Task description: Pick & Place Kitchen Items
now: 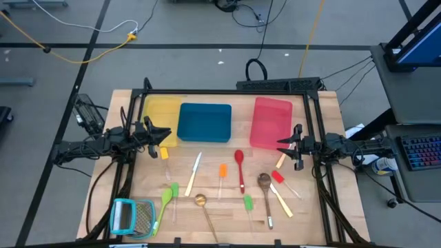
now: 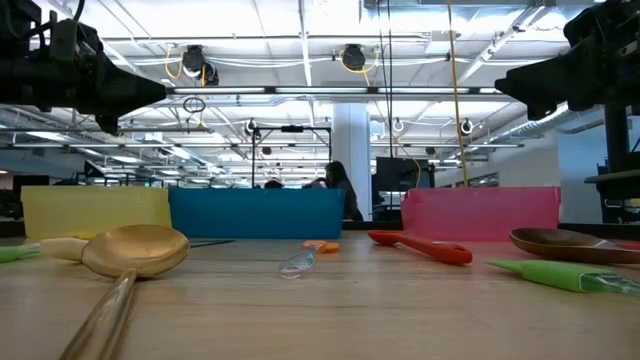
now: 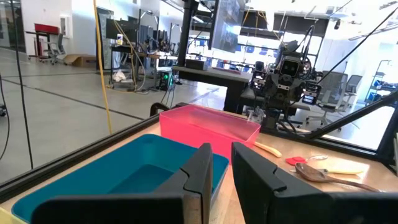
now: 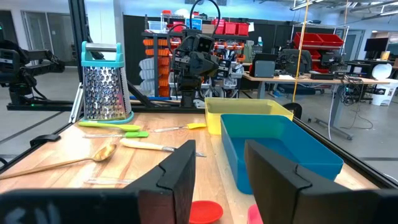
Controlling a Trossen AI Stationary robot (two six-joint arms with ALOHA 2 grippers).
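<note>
Hovering at the left and right of the high view, the left gripper (image 1: 164, 134) and right gripper (image 1: 280, 146) both hang above the tabletop (image 1: 227, 224), jaws parted and empty, the left narrowly. The kitchen items (image 1: 227, 182) lie scattered across the lower centre, below the yellow tray (image 1: 160, 110), blue tray (image 1: 204, 122) and red tray (image 1: 271, 120). Crowding is the likely hazard: near the wooden spoon (image 1: 264, 184) handles lie close, so closing jaws could catch a neighbour. The low view shows the brass spoon (image 2: 135, 250) up close but hides the overall layout; only the right wrist view shows the grater (image 4: 102, 84) apparently upright.
</note>
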